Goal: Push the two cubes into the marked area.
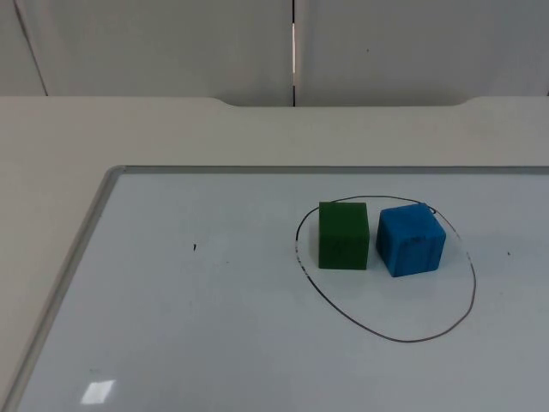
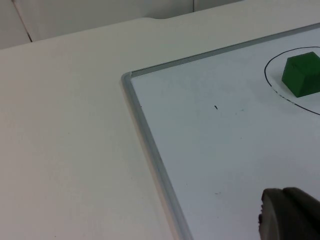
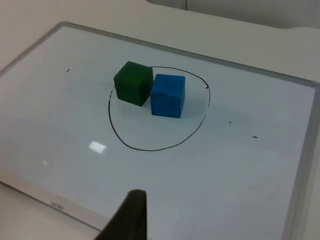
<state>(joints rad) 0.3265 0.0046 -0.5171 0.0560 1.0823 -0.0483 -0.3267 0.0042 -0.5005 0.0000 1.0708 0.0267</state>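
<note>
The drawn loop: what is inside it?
Inside the loop sit the green cube and the blue cube, side by side on the whiteboard. The board under each cube is covered, but the stretch of line behind them is mostly in view.

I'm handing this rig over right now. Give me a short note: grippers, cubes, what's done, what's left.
Left gripper: a fingertip over the whiteboard, clear of the cubes. Right gripper: a fingertip near the board's edge, also clear. Neither holds anything.
Green cube and blue cube sit side by side inside the drawn outline.
Done: both cubes look inside the mark. Left: probably nothing.
</note>
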